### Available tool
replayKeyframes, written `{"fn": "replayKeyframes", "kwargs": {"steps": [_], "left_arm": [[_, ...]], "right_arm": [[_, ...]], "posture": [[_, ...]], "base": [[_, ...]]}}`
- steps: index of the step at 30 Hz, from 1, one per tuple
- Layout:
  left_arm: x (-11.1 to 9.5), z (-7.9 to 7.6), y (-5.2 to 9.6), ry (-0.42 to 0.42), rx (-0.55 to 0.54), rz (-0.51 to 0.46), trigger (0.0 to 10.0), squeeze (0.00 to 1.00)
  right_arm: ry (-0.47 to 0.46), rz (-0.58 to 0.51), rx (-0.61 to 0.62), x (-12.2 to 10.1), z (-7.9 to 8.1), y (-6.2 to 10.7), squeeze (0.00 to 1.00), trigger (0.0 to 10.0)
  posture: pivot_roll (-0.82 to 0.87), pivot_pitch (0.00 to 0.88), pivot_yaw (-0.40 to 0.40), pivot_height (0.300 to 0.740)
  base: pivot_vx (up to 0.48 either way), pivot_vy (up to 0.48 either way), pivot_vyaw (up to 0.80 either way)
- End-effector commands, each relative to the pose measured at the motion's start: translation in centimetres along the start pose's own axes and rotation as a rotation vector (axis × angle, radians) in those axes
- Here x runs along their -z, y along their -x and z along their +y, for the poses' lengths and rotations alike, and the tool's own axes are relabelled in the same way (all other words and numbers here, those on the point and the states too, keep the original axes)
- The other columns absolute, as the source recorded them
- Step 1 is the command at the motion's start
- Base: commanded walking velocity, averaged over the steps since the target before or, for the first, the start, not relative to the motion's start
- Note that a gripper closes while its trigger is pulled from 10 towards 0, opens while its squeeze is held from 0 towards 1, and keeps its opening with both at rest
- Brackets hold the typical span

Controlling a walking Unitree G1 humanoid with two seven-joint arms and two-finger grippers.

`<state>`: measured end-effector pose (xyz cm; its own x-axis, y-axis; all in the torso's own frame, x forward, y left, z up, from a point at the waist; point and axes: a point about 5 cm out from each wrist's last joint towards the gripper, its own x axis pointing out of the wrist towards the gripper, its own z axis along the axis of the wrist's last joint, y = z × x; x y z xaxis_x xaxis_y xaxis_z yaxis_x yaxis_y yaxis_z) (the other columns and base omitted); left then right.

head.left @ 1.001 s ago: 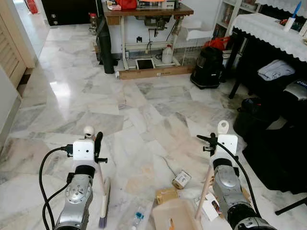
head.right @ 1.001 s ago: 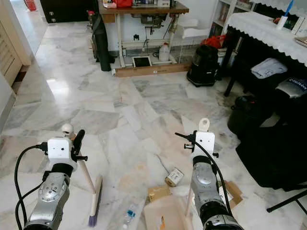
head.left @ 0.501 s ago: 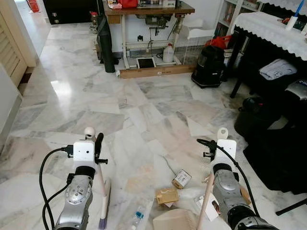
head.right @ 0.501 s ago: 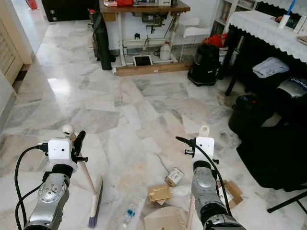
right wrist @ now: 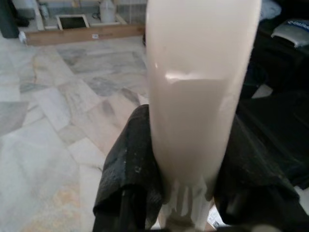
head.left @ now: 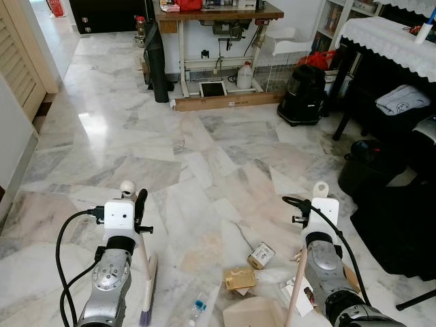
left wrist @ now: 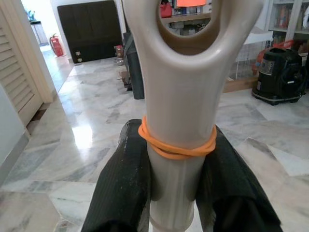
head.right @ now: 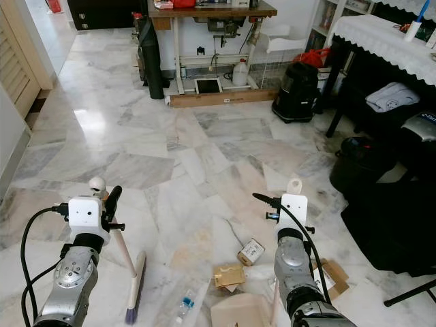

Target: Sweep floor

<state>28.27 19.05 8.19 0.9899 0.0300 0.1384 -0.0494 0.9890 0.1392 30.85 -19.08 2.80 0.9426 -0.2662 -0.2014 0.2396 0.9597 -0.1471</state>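
While the marble floor (head.left: 204, 157) stretches clear toward the far workbench (head.left: 218, 13), the litter sits bunched in the near centre, which places the task, in my judgement, at the gathering step: rubbish collected beside the pan but not yet swept in. The left gripper (left wrist: 176, 159) is clamped on the broom handle (left wrist: 181, 96), its two black fingers (left wrist: 123, 193) pressed against either side of the cream shaft just below an orange rubber band (left wrist: 176, 147); the broom (head.left: 147, 272) stands at the near left, its purple-tipped bristle head on the floor, well apart from the main litter. The right gripper (right wrist: 186, 164) is likewise closed around the pale dustpan handle (right wrist: 193, 87), and the dustpan (head.left: 252, 313) lies at the near centre, its tray on the floor just near of the debris. That debris comprises a flattened brown cardboard piece (head.left: 239, 278) just beside the pan's far edge, a small printed carton (head.left: 261, 255) a little farther and to the right, white paper scraps (head.left: 272, 276) between them, and a small clear plastic bottle with blue cap (head.left: 198, 304) to the left, between broom and pan. The next move appears to call for carrying the broom head rightward behind the bottle and the cartons and drawing them toward the pan mouth while the right arm holds the tray flat and steady. Print shows on the small carton and on a card beside the right arm, but none is legible.
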Motion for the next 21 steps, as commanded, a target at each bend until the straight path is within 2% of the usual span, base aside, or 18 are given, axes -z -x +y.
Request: {"fn": "replayKeyframes", "kwargs": {"steps": [1, 12, 17, 21], "left_arm": [[-1.3, 0.1, -0.5, -0.016, 0.014, -0.057, 10.0, 0.00], [-1.3, 0.0, -0.7, -0.013, 0.033, -0.047, 10.0, 0.00], [-1.1, -0.1, -0.7, -0.012, 0.046, -0.036, 10.0, 0.00], [-1.2, -0.3, -0.8, -0.008, 0.056, -0.036, 10.0, 0.00]], "right_arm": [[0.015, 0.030, 0.002, 0.3, 0.1, 0.0, 0.00, 10.0], [0.011, 0.098, 0.003, 1.2, 0.1, 0.2, 0.00, 10.0], [-0.003, 0.179, 0.001, 1.8, -0.2, 0.1, 0.00, 10.0], [0.033, 0.231, -0.031, 1.9, -0.4, -0.1, 0.00, 10.0]], "posture": [[0.12, 0.000, -0.015, 0.740], [0.12, 0.000, -0.011, 0.740], [0.11, 0.000, -0.009, 0.740], [0.11, 0.000, -0.006, 0.740]], "base": [[0.000, 0.000, 0.00], [0.000, 0.000, 0.00], [0.000, 0.000, 0.00], [0.000, 0.000, 0.00]]}}
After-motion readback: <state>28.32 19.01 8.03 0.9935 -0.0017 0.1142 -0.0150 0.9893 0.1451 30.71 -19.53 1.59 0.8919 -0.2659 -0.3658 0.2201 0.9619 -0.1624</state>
